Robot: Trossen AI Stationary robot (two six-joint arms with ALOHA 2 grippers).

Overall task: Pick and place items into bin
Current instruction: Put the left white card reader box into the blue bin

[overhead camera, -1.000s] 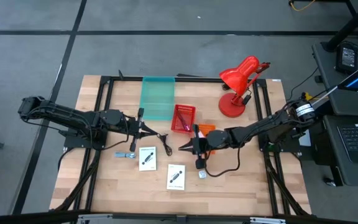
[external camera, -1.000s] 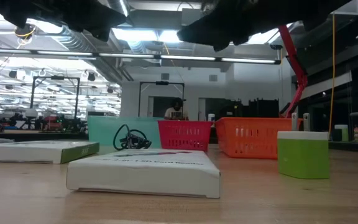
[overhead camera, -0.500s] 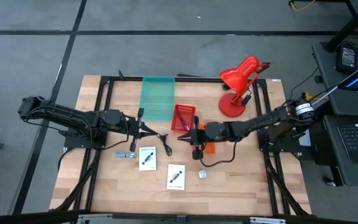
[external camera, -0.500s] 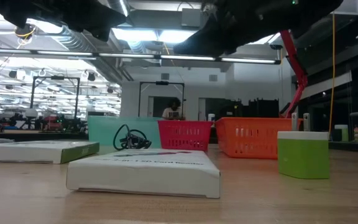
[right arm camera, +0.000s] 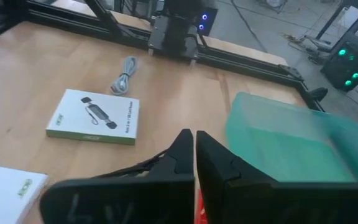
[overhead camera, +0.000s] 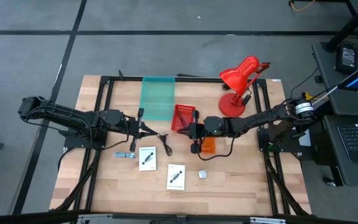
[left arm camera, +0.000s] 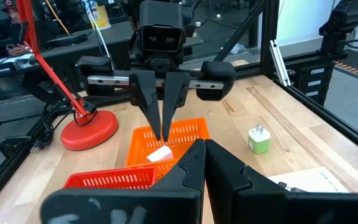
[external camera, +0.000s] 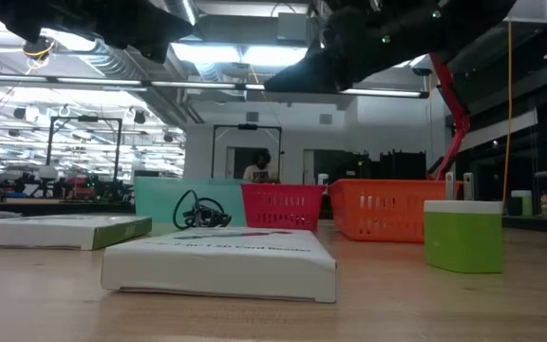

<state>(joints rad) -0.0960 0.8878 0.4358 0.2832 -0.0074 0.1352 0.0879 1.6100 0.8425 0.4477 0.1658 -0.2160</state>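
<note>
My right gripper (overhead camera: pixel 189 132) is shut and hangs over the gap between the red basket (overhead camera: pixel 184 118) and the orange basket (overhead camera: pixel 209 145). It points toward the table's left, fingertips together (left arm camera: pixel 165 140). A small white piece (left arm camera: pixel 160 153) shows just under those tips, in front of the orange basket (left arm camera: pixel 188 130). My left gripper (overhead camera: pixel 148 129), shut (left arm camera: pixel 204 149), waits above the table left of a coiled black cable (overhead camera: pixel 165 144). Two white boxes with black print (overhead camera: pixel 146 157) (overhead camera: pixel 176 177) lie flat on the wood. A grey cable (overhead camera: pixel 126 155) lies left of them. My right gripper's fingertips stand right above the small white piece (left arm camera: pixel 160 153) in the left wrist view. I cannot tell whether they hold it or whether it lies in the orange basket behind them. The right wrist view shows nothing between the fingers.
A teal bin (overhead camera: pixel 158 98) stands at the far side, and a red desk lamp (overhead camera: pixel 238 84) at the far right. A green-and-white plug (overhead camera: pixel 202 175) sits near the front edge. A black cable loop (overhead camera: pixel 219 154) runs beside my right arm. Black frame rails border the table.
My right gripper has moved toward the far edge, from beside the plug and the near box to the space between the two baskets. The black loop beside its arm travelled with it. Nothing lying on the table has shifted.
</note>
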